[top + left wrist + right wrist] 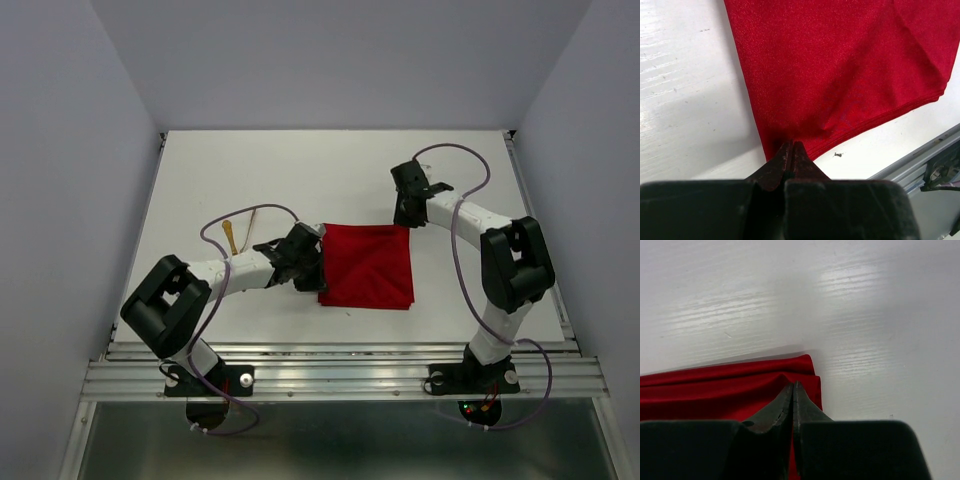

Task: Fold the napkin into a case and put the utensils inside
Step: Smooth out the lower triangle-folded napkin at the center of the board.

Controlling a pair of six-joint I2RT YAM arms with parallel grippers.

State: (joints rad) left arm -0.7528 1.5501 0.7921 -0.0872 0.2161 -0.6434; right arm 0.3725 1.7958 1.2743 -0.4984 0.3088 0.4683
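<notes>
Starting from our side: the metal rail (340, 372) runs along the near edge of the white table (300, 170), with both arm bases bolted to it. The left arm leans in low toward the right, and the left gripper (312, 266) sits at the left edge of the napkin (368, 266), toward its near-left corner. On the left wrist view we see the jaws squeezed fully together right on that corner, with the red cloth puckering in toward the tips, so we read it as pinching the napkin.

The napkin itself lies around the middle of the table, between the two arms, folded into a roughly square stack. Layered edges show along one side. It's not a narrow case yet.

A bit further back and left of the napkin, just behind the left forearm, the utensils (231, 237) lie on bare table, apart from the cloth. We can make out a gold piece clearly. A paler sliver angles away from it, too thin to call.

Further still, the right gripper (404, 216) comes down on the napkin's far-right corner. Its wrist view shows the jaws closed with the cloth humped up at the tips, so it's gripping the napkin too. Behind that there's plain table and grey walls (330, 60).
</notes>
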